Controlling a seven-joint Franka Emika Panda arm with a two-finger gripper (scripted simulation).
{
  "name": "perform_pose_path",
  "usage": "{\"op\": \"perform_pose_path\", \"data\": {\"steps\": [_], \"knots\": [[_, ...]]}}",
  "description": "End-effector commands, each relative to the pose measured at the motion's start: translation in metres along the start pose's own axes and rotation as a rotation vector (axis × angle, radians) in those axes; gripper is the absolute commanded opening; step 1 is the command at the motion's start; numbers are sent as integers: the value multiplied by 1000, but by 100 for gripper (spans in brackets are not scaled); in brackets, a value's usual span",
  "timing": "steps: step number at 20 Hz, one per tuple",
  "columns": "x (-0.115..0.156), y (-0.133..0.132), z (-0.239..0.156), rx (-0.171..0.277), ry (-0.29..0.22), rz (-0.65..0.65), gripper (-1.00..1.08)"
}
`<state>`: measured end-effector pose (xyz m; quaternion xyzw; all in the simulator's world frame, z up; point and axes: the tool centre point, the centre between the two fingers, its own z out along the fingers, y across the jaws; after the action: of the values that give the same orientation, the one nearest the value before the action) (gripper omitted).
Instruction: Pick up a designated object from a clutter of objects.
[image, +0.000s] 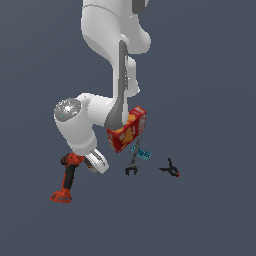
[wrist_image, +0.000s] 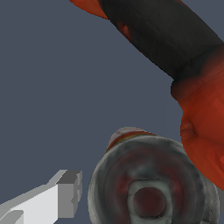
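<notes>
The designated object, a small tin can (wrist_image: 148, 183), fills the lower middle and right of the wrist view end-on, showing its silvery lid and a strip of red label. One light grey finger (wrist_image: 65, 192) stands just beside its rim with a narrow gap; the other finger is hidden. In the exterior view my gripper (image: 97, 164) is low at the floor, just to the right of the red-and-black drill (image: 67, 177), and the can is hidden behind it. The gripper looks open and holds nothing. The drill's red body (wrist_image: 197, 109) lies right against the can. The rest of the clutter lies to the exterior view's right.
The red-and-yellow cracker box (image: 127, 129) stands tilted right of the arm's elbow. Below it lie a teal piece (image: 142, 152) and a dark wrench (image: 132, 165), with a small black clamp (image: 171, 169) further right. The floor is plain grey-blue.
</notes>
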<state>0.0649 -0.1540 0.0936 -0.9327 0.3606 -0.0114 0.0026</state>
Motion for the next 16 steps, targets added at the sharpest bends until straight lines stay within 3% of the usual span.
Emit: {"op": "perform_pose_path", "data": {"steps": [1, 10, 11, 16], "knots": [[-6, 4, 16, -13, -20, -1, -100], [-6, 4, 16, -13, -20, -1, -100], [1, -1, 0, 3, 3, 0, -100], [-1, -4, -7, 2, 2, 0, -100]]}}
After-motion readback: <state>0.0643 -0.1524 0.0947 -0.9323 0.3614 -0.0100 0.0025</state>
